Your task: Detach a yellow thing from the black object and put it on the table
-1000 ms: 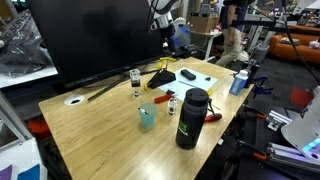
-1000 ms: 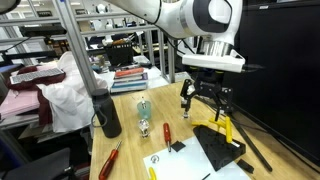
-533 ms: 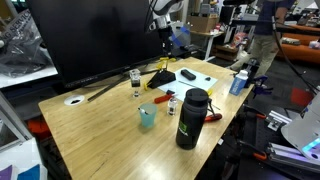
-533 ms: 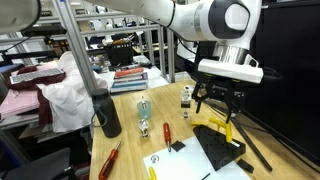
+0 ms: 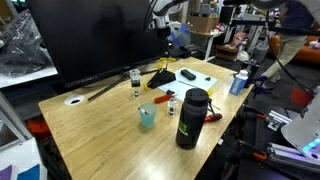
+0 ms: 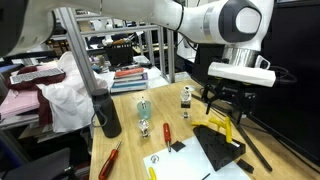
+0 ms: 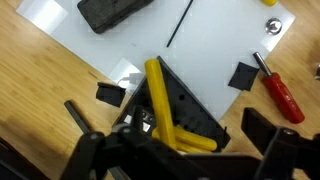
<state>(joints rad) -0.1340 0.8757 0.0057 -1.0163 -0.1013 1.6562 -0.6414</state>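
The black object is a low wedge lying on the table, at the edge of a white sheet. Two yellow things are on it: a long one and a shorter one across its near end. In an exterior view the black object carries a yellow thing. It also shows in an exterior view near the monitor. My gripper is open and empty. It hangs well above the wedge without touching it.
A white sheet holds a black block. A red screwdriver lies beside it. A teal cup, a tall black bottle, a glass jar and the big monitor stand on the table.
My gripper has moved sideways toward the monitor and now hangs over the black object. Nothing on the table has moved.
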